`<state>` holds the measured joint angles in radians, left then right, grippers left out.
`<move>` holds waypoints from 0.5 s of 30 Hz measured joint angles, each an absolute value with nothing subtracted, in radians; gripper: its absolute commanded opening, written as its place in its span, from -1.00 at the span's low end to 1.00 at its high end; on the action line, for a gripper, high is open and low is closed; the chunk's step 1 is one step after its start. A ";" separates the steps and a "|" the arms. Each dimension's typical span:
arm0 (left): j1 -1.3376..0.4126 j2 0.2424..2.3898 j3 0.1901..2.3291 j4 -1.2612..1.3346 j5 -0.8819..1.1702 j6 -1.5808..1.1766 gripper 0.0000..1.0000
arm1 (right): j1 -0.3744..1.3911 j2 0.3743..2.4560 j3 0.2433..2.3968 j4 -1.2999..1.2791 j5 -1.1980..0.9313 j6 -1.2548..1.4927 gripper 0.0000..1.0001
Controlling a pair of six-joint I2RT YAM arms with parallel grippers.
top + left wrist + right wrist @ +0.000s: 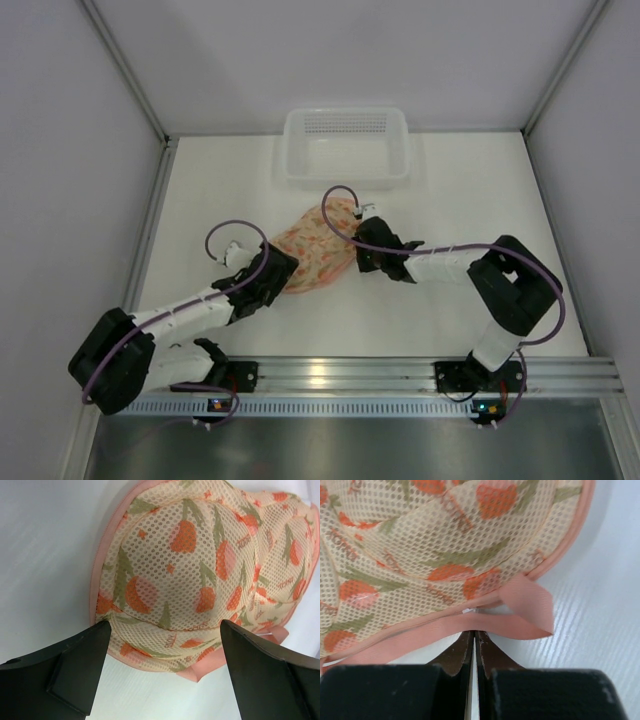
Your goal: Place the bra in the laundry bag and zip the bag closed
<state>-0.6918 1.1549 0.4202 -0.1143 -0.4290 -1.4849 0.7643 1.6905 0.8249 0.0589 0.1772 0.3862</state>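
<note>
The laundry bag lies flat mid-table, pale pink mesh with orange print and coral trim. It fills the left wrist view and the right wrist view. The bra does not show in any view. My left gripper is open at the bag's left end, and its jaws straddle the bag's edge without touching it. My right gripper is at the bag's right edge. It is shut, with its tips tucked under the coral trim by the loop handle, where the zipper seam runs.
A white slotted plastic basket stands just behind the bag. Grey walls close in the table on the left, right and back. A metal rail runs along the near edge by the arm bases.
</note>
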 measured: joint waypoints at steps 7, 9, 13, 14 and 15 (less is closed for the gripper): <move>-0.625 1.119 0.424 -0.184 -0.466 -1.419 0.97 | 0.749 1.635 0.767 0.051 0.231 0.389 -1.00; -0.598 1.109 0.424 -0.200 -0.470 -1.394 0.97 | 0.745 1.620 0.752 0.048 0.240 0.393 -1.00; -0.553 1.109 0.430 -0.216 -0.469 -1.343 0.97 | 0.742 1.592 0.725 0.043 0.245 0.400 -1.00; -0.545 1.111 0.433 -0.218 -0.469 -1.330 0.97 | 0.742 1.585 0.718 0.043 0.243 0.402 -1.00; -0.537 1.116 0.437 -0.218 -0.468 -1.317 0.97 | 0.742 1.575 0.707 0.043 0.242 0.403 -1.00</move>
<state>-0.5369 1.1156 0.4374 -0.2180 -0.4683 -1.3174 0.7418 1.5753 0.7067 0.0429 0.2420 0.4026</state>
